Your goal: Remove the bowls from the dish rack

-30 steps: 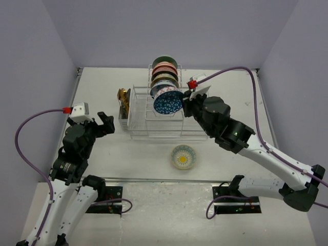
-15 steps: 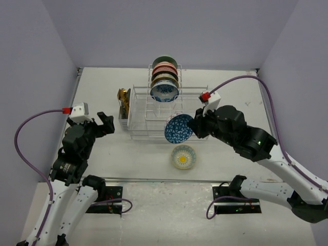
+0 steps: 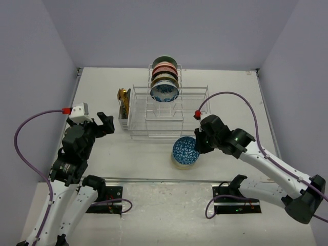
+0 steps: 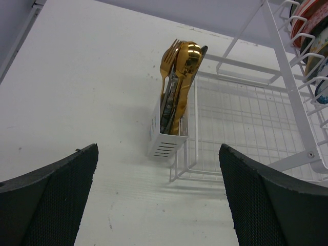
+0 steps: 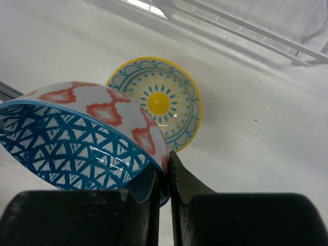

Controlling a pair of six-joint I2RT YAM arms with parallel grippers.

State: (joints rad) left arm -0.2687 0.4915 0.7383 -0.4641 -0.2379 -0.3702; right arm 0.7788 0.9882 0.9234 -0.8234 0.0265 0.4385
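Left of rack: bare desk [image 3: 97, 92] is left open before the spread left pincer [image 3: 105, 123].
Rack's left side: blocked by the utensil holder [image 3: 123, 104] against the dish rack [image 3: 154, 123].
Far slots: filled by upright bowls [image 3: 164, 82]; near wire floor is left free.
Near centre: taken by the yellow bowl [image 5: 159, 102], overhung by the blue bowl [image 3: 185, 150] pinched in the right pincer [image 3: 197, 143].
Right of rack: bare desk is seen.

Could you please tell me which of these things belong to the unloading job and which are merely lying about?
Part of the job: dish rack; row of bowls standing in it; blue-patterned bowl pinched by the right gripper; yellow-rimmed bowl on the table.

Just lying about: gold cutlery in its white holder at the rack's side.
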